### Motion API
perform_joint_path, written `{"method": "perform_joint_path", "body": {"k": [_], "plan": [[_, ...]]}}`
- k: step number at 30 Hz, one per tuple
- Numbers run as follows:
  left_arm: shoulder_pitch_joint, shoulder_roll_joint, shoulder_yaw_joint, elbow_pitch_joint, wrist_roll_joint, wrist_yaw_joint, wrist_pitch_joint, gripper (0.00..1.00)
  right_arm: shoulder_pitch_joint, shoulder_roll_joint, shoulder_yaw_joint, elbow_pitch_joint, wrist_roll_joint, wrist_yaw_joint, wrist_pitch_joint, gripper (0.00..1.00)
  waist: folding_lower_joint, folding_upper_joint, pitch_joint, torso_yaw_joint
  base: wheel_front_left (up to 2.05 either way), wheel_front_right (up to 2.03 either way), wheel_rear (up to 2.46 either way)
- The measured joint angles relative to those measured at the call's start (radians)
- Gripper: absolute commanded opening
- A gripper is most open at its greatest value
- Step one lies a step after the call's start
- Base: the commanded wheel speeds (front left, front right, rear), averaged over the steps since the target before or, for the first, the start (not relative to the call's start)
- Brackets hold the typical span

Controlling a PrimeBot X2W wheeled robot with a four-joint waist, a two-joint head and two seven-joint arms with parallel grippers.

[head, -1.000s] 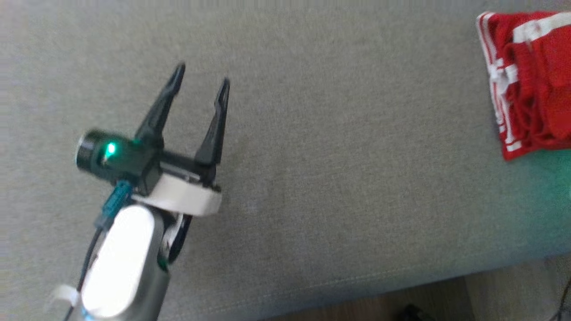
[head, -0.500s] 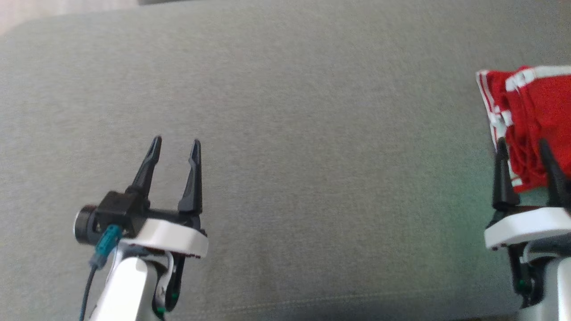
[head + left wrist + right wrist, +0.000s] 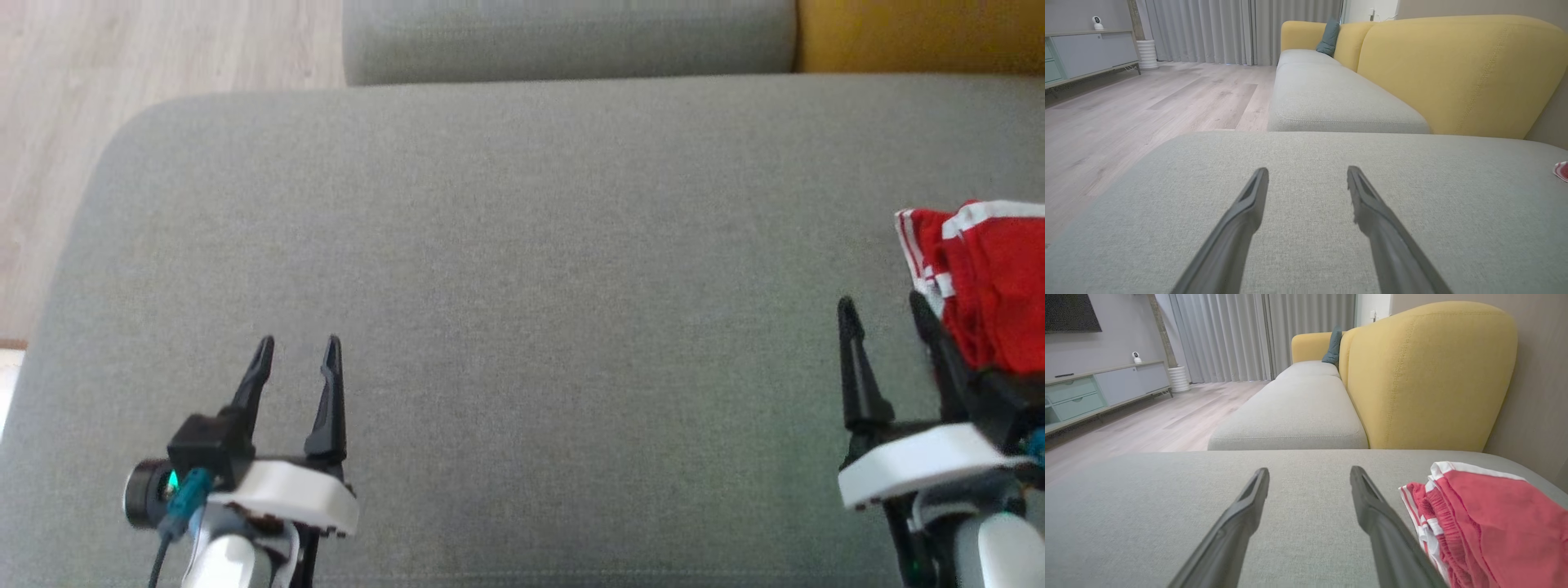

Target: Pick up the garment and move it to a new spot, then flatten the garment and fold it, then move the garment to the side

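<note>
- Pale wooden floor (image 3: pixel 163 49) shows at the far left of the head view, past the rounded corner of the grey seat cushion (image 3: pixel 522 245).
- The left gripper (image 3: pixel 295 349) hovers over the near left part of that cushion. Its two dark fingers are spread apart with nothing between them and only bare fabric beneath.
- In the left wrist view the fingers point along the cushion toward a second grey seat (image 3: pixel 1331 98) and a yellow backrest (image 3: pixel 1453 77).
- The right gripper (image 3: pixel 882 300) is at the near right, its fingers likewise parted and empty.
- The red shorts (image 3: pixel 996 286), trimmed with white stripes, lie bunched in a folded heap on the cushion's right side, at the head view's right edge.
- The right gripper's right finger sits just beside the shorts' left edge. Whether it touches the cloth cannot be told.
- In the right wrist view the gathered waistband faces the gripper.
</note>
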Motion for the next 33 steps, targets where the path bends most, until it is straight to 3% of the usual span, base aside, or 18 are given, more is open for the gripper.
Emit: {"method": "perform_joint_path", "body": {"k": [10, 33], "plan": [[0.057, 0.017, -0.008, 0.013, 0.0, 0.001, 0.004, 1.0, 0.116, 0.0, 0.004, -0.056, 0.017, 0.0, 0.033, 1.0, 0.0, 0.0, -0.075, -0.015, 0.0, 0.0, 0.0], [0.057, 0.044, -0.025, -0.012, 0.005, 0.028, 0.027, 1.0, 0.118, 0.0, 0.001, -0.067, 0.037, 0.0, 0.044, 1.0, 0.0001, 0.0, -0.071, -0.016, 0.0, 0.0, 0.0]]}}
